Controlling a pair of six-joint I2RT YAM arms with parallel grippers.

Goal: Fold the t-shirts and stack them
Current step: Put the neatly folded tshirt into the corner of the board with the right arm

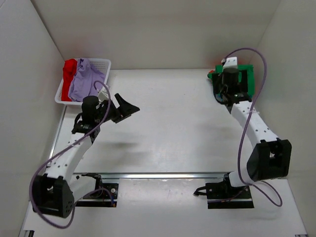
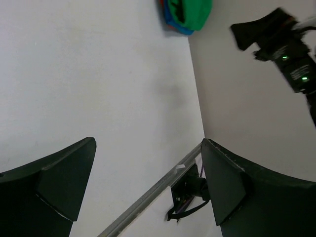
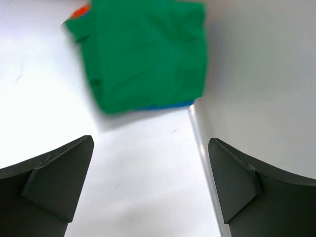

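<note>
Fingers of my right gripper (image 3: 150, 173) are spread and empty, hovering near the folded green shirt (image 3: 143, 54), which lies on the blue shirt (image 3: 168, 105) (far right corner). My left gripper (image 2: 148, 173) is spread too, holding nothing. This one looks stacked. Next I'd fetch the lavender shirt (image 1: 86, 79) from the basket (image 1: 106, 62).

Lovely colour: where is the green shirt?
In the top view, the green shirt lies at the table's far right corner, just ahead of the right gripper.

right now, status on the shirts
Both jaws open, empty. Green shirt atop blue shirt, far right. Lavender shirt, red shirt in basket. Nothing in the way.
</note>
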